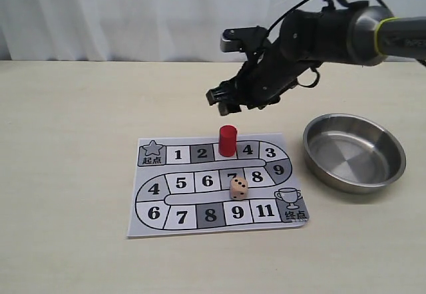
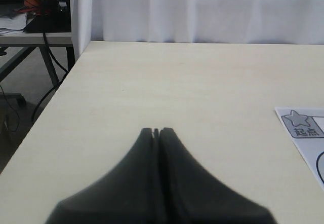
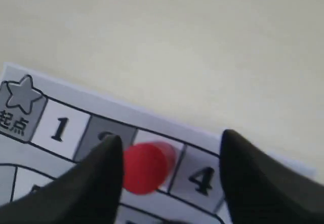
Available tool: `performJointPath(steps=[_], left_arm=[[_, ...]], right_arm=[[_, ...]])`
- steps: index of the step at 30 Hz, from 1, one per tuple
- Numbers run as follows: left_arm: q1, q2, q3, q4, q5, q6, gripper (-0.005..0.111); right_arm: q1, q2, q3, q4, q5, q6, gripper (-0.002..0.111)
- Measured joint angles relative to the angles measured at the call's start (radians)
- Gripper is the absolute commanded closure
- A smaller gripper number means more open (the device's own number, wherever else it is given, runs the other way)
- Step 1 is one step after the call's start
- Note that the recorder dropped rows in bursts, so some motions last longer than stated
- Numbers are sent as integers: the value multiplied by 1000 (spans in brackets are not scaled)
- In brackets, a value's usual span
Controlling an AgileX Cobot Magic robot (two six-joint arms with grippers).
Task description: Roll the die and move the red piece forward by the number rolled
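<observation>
The red piece [image 1: 227, 140] stands upright on the square between 2 and 4 of the paper game board [image 1: 150, 224]. The die [image 1: 239, 188], a light wooden cube with black pips, lies near squares 7 and 8, three pips on the side facing the exterior camera. My right gripper [image 1: 223, 101] hangs open above and behind the red piece [image 3: 146, 166], apart from it; in the right wrist view the piece sits close to one finger [image 3: 104, 171]. My left gripper [image 2: 156, 131] is shut on nothing over bare table, outside the exterior view.
A steel bowl [image 1: 355, 151] sits to the right of the board. The board's start corner [image 2: 302, 124] shows in the left wrist view. The table's left edge [image 2: 50, 100] drops to the floor beside another table's legs.
</observation>
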Motion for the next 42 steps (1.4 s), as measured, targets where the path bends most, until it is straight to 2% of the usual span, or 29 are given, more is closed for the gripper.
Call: performJointPath(steps=[2, 3, 8, 17, 34, 42], left_arm=[[0, 0, 0, 0, 0, 0, 107], [0, 0, 0, 0, 0, 0, 107], [0, 0, 0, 0, 0, 0, 107], [0, 0, 0, 0, 0, 0, 107], [0, 0, 0, 0, 0, 0, 107], [0, 0, 0, 0, 0, 0, 107]], right_arm=[[-30, -18, 0, -44, 76, 27, 101], [-44, -22, 0, -70, 113, 32, 104], [-149, -51, 14, -174, 291, 62, 104], [-332, -141, 175, -195, 204, 52, 104], [-340, -277, 320, -278, 217, 145, 104], [-340, -549, 442, -269, 226, 147, 104]])
